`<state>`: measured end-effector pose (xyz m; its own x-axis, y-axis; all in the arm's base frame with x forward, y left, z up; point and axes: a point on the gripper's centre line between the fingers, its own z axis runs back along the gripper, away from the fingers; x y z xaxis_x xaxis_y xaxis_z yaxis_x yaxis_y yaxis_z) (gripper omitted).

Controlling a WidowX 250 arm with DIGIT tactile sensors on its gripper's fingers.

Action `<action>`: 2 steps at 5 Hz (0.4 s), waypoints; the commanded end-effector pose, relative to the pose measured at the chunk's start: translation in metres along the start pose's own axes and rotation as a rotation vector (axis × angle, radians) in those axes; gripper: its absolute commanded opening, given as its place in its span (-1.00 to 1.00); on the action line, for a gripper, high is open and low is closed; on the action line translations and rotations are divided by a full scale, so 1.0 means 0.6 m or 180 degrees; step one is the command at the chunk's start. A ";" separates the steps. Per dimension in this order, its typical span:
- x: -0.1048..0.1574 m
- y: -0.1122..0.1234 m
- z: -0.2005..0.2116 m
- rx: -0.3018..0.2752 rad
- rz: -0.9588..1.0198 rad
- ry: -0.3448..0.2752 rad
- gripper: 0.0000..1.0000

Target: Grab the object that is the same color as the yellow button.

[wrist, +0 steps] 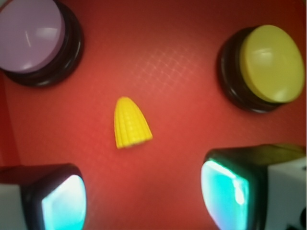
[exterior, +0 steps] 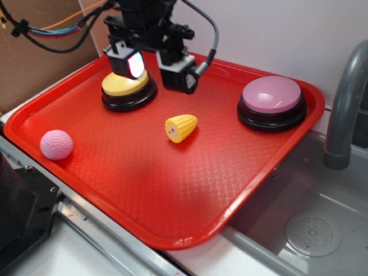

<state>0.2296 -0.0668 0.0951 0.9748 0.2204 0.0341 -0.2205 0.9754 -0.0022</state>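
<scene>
My gripper (exterior: 154,72) hangs open, nothing held. Corn (wrist: 130,123) lies on its side ahead of my fingertips, off-centre (nearer the left pad). Risk: ribbed cone squirts out, or I bump the yellow button (wrist: 271,64).

Yellow button (exterior: 127,86) partly hidden behind hand (exterior: 154,73); pink button (wrist: 29,36) cropped by wrist frame edge.

The exterior view looked down from the front at the whole red tray (exterior: 52,106). The wrist view faced straight down, close in. Both showed the corn (exterior: 181,127) and both buttons.
</scene>
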 end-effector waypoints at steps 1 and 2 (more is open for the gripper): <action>0.015 -0.006 -0.068 -0.0110 0.0170 0.0056 1.00; 0.019 -0.003 -0.095 -0.0045 0.0230 0.0019 1.00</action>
<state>0.2374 -0.0676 0.0311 0.9562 0.2928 -0.0050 -0.2928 0.9562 -0.0022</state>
